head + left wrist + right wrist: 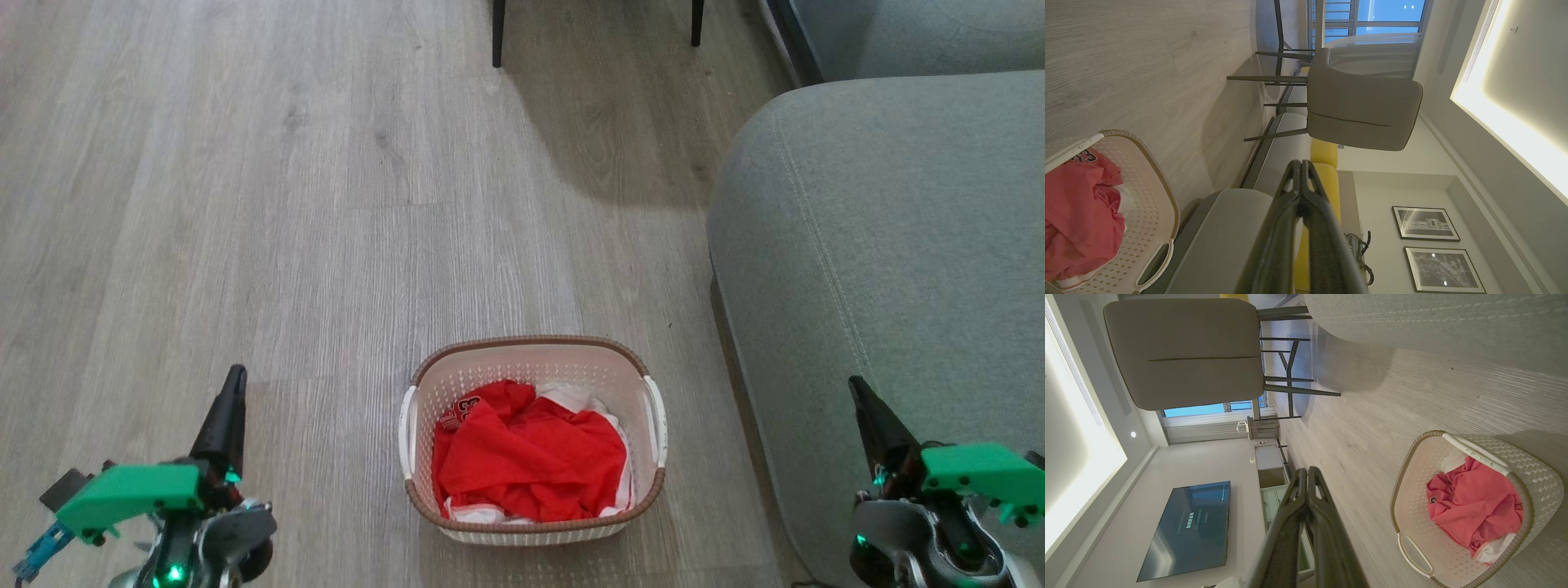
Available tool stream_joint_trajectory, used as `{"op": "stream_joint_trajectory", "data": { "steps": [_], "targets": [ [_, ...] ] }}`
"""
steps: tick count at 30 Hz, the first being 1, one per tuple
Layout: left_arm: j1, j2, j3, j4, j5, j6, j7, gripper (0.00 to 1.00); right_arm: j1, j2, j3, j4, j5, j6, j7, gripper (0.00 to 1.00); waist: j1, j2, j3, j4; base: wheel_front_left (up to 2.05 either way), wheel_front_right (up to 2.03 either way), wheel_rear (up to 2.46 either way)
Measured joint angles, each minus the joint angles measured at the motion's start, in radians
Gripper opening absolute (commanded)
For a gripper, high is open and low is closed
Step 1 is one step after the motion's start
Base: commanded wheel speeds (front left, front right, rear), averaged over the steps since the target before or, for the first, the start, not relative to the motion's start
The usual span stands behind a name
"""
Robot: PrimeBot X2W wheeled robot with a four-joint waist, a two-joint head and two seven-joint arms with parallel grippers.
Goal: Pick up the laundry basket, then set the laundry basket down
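Cream plastic laundry basket (571, 369) w/ red clothes (531, 457) is flanked by left gripper (235, 377) & right gripper (856, 385), both closed & empty, prob. staged for a two-sided lift.

Grey wood-look floor (245, 204); grey sofa (882, 245) at right of head view, yellow cushion (1324, 153) on it; grey upholstered chair (1363, 110) on dark legs beyond; two framed pictures (1425, 223) on one wall; dark television (1188, 528) on another.
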Motion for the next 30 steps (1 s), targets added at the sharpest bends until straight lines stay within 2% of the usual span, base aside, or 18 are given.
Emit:
{"op": "stream_joint_trajectory", "data": {
  "steps": [30],
  "targets": [
    [0.000,0.000,0.000,0.000,0.000,0.000,0.000,0.00,0.000,0.000,0.000,0.000,0.000,0.000,0.000,0.00,0.0000,0.0000,0.000,0.000,0.00,0.00,0.00]
  ]
}}
